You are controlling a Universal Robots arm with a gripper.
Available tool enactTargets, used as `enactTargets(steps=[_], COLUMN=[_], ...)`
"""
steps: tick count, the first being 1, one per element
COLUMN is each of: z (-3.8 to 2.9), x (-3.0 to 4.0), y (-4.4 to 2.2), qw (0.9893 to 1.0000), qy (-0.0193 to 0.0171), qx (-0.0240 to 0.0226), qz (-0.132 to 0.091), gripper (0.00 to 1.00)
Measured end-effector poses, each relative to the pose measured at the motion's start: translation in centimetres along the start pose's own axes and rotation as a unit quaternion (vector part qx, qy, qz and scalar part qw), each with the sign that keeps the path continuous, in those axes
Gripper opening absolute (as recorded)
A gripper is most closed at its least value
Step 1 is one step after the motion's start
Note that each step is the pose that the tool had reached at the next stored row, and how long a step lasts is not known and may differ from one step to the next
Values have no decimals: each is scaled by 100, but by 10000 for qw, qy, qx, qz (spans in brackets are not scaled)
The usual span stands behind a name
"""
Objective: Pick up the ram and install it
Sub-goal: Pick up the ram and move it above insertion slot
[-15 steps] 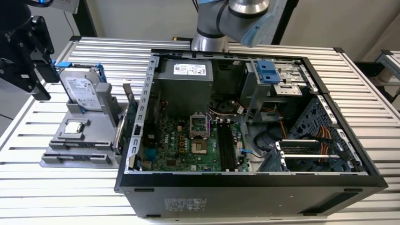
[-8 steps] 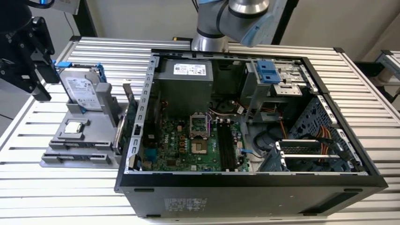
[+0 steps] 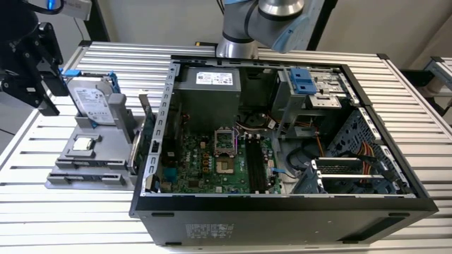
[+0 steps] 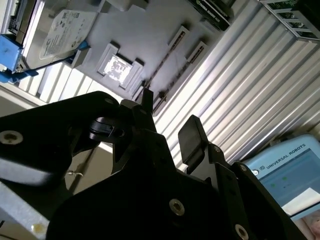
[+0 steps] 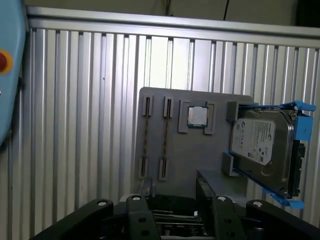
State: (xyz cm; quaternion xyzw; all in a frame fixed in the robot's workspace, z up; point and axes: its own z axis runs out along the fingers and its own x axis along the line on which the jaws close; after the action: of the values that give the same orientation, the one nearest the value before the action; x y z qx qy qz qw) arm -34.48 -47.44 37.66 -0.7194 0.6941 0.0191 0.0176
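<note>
Exterior view: what stands on the tabletop point(image 3: 71, 222)?

An open computer case point(image 3: 282, 225). On the exterior view's left of it is a grey holder point(image 3: 78, 177) with a hard drive point(image 3: 95, 100) and a processor chip point(image 3: 84, 143).

Where is the ram?

In the first wrist view the ram point(image 5: 145, 137) stands on its edge in the holder, with a second stick point(image 5: 165, 137) just beside it.

And the tool?

The tool point(image 5: 175, 192) has its fingers apart with nothing between them, and it does not touch the ram.
</note>
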Motion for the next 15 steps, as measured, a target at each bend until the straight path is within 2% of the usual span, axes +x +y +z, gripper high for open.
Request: enactTargets(steps=[8, 15], z=[82, 106], x=[3, 5], y=[0, 0], qw=[10000, 10000], qy=[2, 17], qx=[2, 1], qz=[0, 0], gripper=[100, 100])
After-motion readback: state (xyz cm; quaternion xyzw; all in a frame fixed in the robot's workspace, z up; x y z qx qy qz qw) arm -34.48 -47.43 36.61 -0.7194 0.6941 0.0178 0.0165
